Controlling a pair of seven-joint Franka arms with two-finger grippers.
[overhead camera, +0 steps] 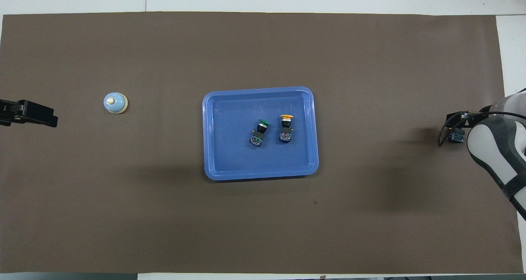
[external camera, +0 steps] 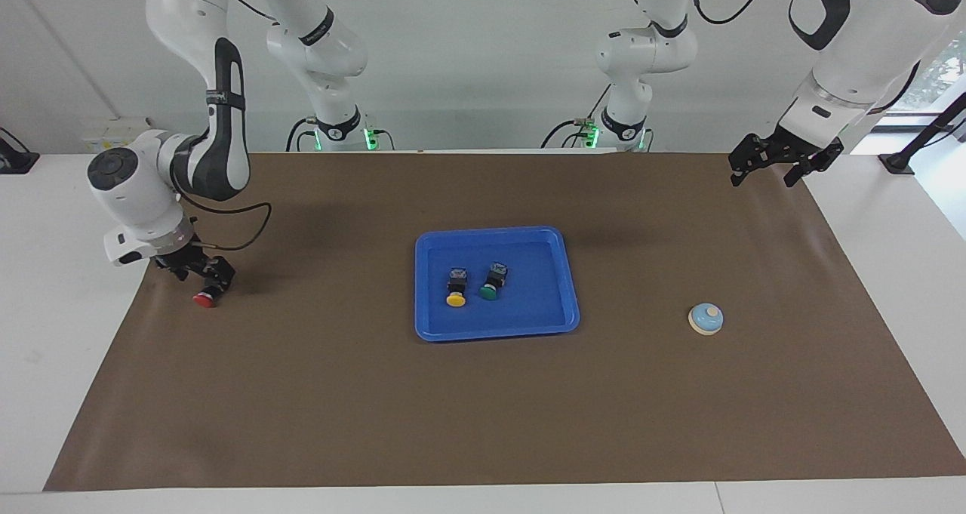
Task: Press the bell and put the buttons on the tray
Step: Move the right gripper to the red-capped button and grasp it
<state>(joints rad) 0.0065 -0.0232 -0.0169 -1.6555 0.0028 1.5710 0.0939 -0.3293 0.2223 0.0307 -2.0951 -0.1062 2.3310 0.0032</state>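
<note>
The blue tray (external camera: pixel 528 303) lies mid-table, also in the overhead view (overhead camera: pixel 230 148). On it lie the yellow button (external camera: pixel 456 286) (overhead camera: pixel 285 127) and, beside it, the green button (external camera: pixel 492 281) (overhead camera: pixel 259 132). The red button (external camera: pixel 204 299) lies on the mat at the right arm's end; its body shows in the overhead view (overhead camera: pixel 456 137). My right gripper (external camera: pixel 205 281) (overhead camera: pixel 455 128) is low over the mat with its fingers open just above the red button's body. The bell (external camera: pixel 706 318) (overhead camera: pixel 115 102) stands toward the left arm's end. My left gripper (external camera: pixel 777 168) (overhead camera: pixel 28 113) waits open in the air over the mat's edge.
A brown mat (external camera: pixel 483 423) covers the table, with white tabletop around it. The right arm's elbow and forearm (external camera: pixel 219 121) hang over the mat's edge at its own end.
</note>
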